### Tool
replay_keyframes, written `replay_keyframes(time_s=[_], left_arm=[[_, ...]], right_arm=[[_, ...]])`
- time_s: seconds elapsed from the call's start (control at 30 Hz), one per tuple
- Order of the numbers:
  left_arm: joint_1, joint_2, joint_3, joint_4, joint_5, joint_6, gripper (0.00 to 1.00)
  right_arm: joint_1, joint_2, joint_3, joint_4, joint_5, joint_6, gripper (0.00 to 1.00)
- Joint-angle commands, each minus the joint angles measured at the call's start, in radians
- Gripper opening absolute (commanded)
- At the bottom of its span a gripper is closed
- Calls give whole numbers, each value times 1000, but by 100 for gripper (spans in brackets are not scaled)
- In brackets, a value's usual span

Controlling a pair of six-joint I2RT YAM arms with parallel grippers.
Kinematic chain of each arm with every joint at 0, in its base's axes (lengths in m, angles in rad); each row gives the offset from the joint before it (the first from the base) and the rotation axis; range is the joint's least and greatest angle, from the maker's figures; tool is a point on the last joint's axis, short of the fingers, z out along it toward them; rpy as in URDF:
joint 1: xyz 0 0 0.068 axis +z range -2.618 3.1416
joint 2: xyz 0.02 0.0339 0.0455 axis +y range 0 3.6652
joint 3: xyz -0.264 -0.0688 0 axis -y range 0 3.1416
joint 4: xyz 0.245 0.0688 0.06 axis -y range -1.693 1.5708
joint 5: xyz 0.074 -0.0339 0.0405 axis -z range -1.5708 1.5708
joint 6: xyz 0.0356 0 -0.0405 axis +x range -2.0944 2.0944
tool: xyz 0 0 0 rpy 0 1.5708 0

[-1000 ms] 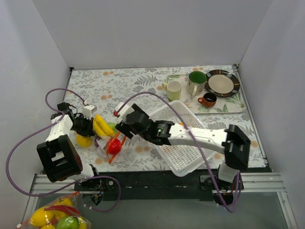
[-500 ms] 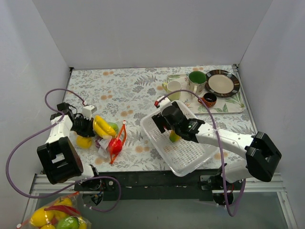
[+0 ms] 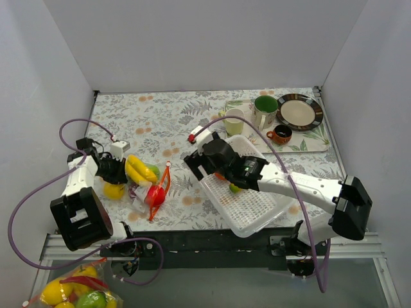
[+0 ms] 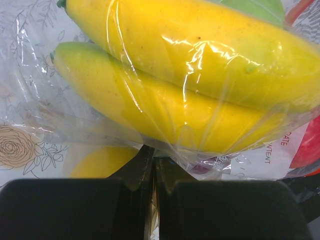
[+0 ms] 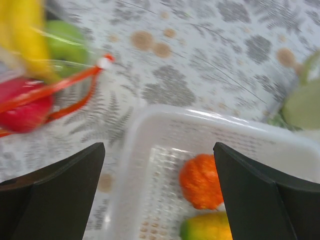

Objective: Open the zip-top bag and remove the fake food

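The work surface is a table [image 3: 160,115] covered in a matte cloth printed with grey ferns and orange dots, enclosed by plain white walls. The white perforated basket [image 3: 253,208] [image 5: 150,120], a rectangular shell of rigid plastic with a smooth rim and a gridded floor, is taken as the reference.

The zip-top bag [image 3: 137,199] [image 4: 40,115] lies well to the left of the basket, flat on the cloth. Its film is clear, crinkled and glossy. The red zip strip [image 3: 162,183] [image 5: 60,87] stands on the bag's side nearest the basket.

Most of the fake food [image 3: 144,183] is seen inside the bag:
- two curved yellow bananas [image 3: 137,168] [image 4: 190,60], smooth and shiny;
- a lemon [image 3: 113,190] [image 4: 100,162], at the end farthest from the basket;
- a round red piece [image 3: 154,194] [image 5: 22,107], nearest the basket;
- a green piece [image 3: 153,171] [image 5: 67,42].

Two pieces lie inside the basket: a rounded orange piece [image 3: 223,176] [image 5: 200,182] and a yellow-green piece [image 3: 235,187] [image 5: 207,227], touching.

The left gripper [image 3: 117,170] [image 4: 153,165] is positioned at the bag's far-from-basket side. Its jaws are pressed together with bag film pinched between them, just below the bananas.

The right gripper [image 3: 199,165] [image 5: 157,147] is held above the basket's left rim. Its jaws are spread wide and nothing is carried.

Beyond the basket's far right corner, a patterned tray [image 3: 302,144] carries three cups and a round plate [image 3: 299,111] with a dark striped rim.
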Motion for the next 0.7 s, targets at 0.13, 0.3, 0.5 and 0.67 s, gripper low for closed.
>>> replay_keyframes(time_s=[0.13, 0.3, 0.5, 0.67], left_arm=[[-5, -1, -4, 28, -3, -7, 0], [-5, 13, -29, 64, -34, 1, 0], [-5, 40, -26, 86, -48, 1, 0], [-17, 51, -27, 84, -35, -15, 0]], right_arm=[[258, 283, 202, 0, -105, -32, 99], [270, 369, 183, 92, -239, -20, 99], [270, 454, 215, 150, -311, -37, 99], [267, 503, 263, 214, -368, -49, 98]])
